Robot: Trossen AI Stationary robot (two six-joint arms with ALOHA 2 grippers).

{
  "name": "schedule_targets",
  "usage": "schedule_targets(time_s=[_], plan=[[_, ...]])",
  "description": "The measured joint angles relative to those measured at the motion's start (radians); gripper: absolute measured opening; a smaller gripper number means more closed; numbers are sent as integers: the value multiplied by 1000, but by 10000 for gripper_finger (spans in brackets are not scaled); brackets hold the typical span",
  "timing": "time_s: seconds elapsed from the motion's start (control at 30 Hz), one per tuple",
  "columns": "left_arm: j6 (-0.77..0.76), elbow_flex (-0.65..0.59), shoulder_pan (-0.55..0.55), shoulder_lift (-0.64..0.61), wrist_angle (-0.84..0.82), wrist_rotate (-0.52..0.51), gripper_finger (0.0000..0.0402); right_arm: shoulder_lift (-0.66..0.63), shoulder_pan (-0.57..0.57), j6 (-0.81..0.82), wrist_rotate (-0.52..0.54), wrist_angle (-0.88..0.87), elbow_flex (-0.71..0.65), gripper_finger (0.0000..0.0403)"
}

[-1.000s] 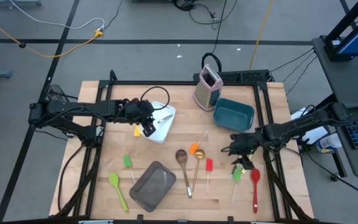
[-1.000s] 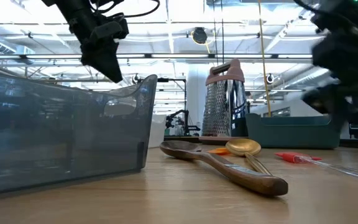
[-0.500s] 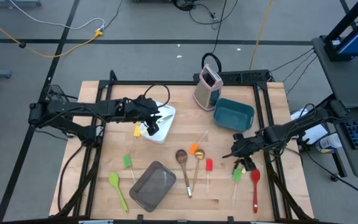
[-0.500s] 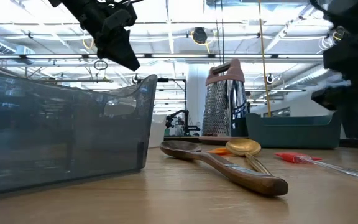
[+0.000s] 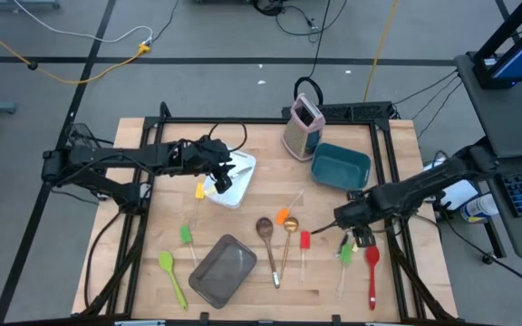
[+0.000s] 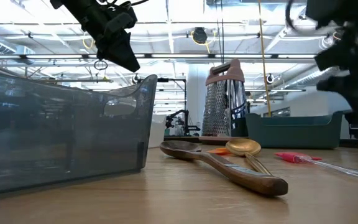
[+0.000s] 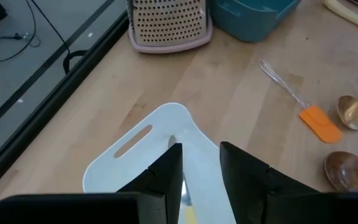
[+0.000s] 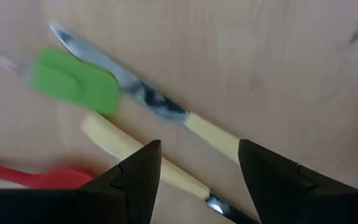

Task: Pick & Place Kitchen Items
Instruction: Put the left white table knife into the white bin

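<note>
Where anything shows, no legible writing.

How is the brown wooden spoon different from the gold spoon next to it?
The wooden spoon is dull brown; the gold spoon is shiny. The wooden spoon has a bigger bowl and a thicker handle than the gold spoon's thin one. Both lie flat on the table, side by side, bowls pointing toward the grater.
</note>
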Motion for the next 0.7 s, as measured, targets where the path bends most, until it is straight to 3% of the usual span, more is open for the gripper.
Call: schedule_targets(time_s=[0.23,0.57,0.7], plan=[[-1,0,6,0,-1,1,113,161,-8,-45,108,-21,-4,208],[0,0,6,0,-9,3,113,303,-7,-15,146,-10,1,207],[0,0,6,0,-9,3,113,319,-6,-21,123,24,-1,182]])
